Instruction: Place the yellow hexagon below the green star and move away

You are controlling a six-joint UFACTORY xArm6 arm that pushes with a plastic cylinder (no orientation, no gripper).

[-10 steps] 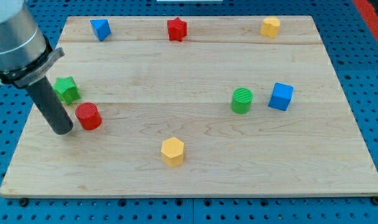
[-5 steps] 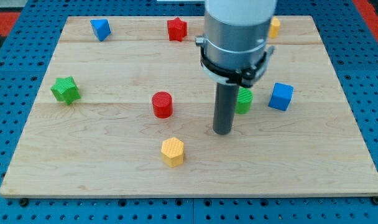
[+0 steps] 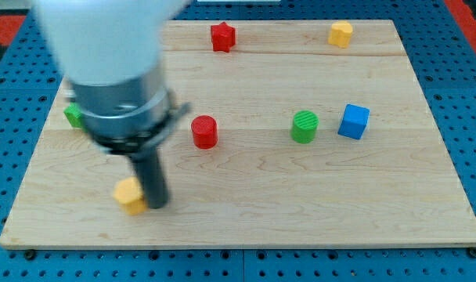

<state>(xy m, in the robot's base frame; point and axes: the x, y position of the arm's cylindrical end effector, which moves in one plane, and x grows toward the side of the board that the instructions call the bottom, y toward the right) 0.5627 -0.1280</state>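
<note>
The yellow hexagon (image 3: 128,195) lies near the board's bottom left, a little blurred. My tip (image 3: 156,205) is right beside it, touching its right side. The green star (image 3: 72,116) is at the left edge of the board, mostly hidden behind the arm; only its left part shows. The hexagon is below the star and somewhat to the right of it.
A red cylinder (image 3: 203,131) stands right of the arm. A green cylinder (image 3: 304,126) and a blue cube (image 3: 353,121) are at mid right. A red star (image 3: 222,36) and a yellow block (image 3: 340,34) sit along the top. The wooden board (image 3: 316,204) lies on a blue pegboard.
My tip has swung from the board's middle to the bottom left. The yellow hexagon has moved left by about a hundred pixels. The arm now hides the blue block at top left and most of the green star.
</note>
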